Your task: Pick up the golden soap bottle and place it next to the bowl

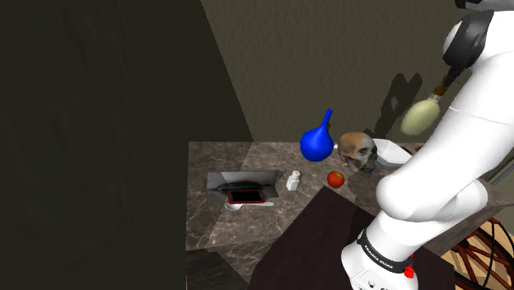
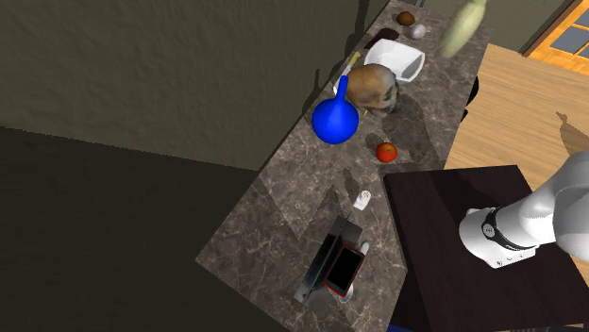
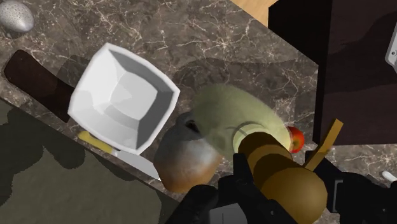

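We see the black gripper [image 3: 284,191] closed around the golden-brown neck of the soap bottle [image 3: 230,118], with one finger pressed on each side of it. The bottle's pale yellow-green body sticks out ahead of the jaws. The shoulder view shows it hanging in the air, well above the dark marbled counter [image 1: 216,226].

Below the jaws and past the bottle's rounded end, a brown skull-shaped object [image 3: 184,159] rests on the counter. Just beside that, farther out from the jaws, sits the white square bowl [image 3: 124,98], upright with its hollow side up. A small red fruit [image 3: 295,137] peeks out from behind the bottle, nearly under the jaws. On the side of the jaws away from the bowl lies the dark top of the stand [image 3: 356,70].

Well away from the jaws along the counter, we find a blue round flask [image 1: 316,142] with a thin neck. After it comes a small white bottle [image 1: 293,180]. Farthest off is a grey tray [image 1: 247,178] holding a red flat object [image 1: 245,196].
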You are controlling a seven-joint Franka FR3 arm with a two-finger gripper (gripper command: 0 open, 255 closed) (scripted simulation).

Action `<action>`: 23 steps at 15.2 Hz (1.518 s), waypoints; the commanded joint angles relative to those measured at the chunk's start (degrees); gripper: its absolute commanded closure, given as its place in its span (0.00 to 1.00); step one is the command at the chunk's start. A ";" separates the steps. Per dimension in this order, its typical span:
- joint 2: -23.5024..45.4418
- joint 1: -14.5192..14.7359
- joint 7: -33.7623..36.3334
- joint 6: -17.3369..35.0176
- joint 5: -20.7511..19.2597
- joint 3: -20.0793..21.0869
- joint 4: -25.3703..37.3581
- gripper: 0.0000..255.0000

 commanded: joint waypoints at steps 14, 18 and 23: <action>1.70 -4.30 -7.42 5.21 1.22 -2.62 -4.42 1.00; 0.18 -3.32 -6.68 8.75 0.02 -2.40 -8.88 1.00; -1.14 -2.54 -6.02 12.95 -1.00 -2.17 -13.87 1.00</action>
